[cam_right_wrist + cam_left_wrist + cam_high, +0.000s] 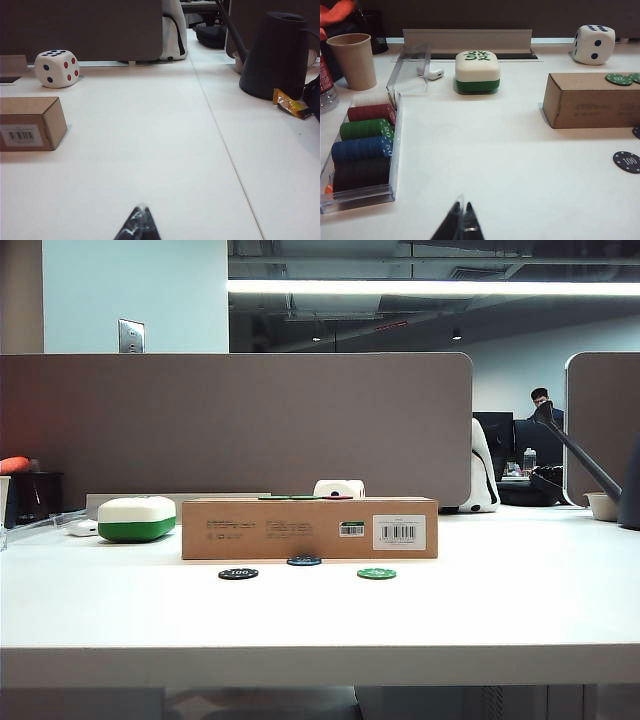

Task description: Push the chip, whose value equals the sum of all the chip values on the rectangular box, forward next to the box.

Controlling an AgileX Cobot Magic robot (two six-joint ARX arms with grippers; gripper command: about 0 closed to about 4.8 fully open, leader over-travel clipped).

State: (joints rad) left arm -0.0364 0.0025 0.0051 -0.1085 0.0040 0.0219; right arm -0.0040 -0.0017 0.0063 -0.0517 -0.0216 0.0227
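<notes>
Brown cardboard rectangular box [309,528] on the worktop [320,615], green chips on its lid; the blue chip [304,561] lies just before its front face, seemingly already pushed up. Left claw [462,225] and right claw [139,227] both hang low, tips together, well apart from it. We judge only retreat remains. Black chip's numeral readable.

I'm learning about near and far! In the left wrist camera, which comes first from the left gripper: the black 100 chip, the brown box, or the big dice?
From the left gripper, shut and low over the table:
1. Black 100 chip, on the table in front of the box.
2. Brown box, behind the chip.
3. Dice, farthest, beyond the box near the divider.
</notes>
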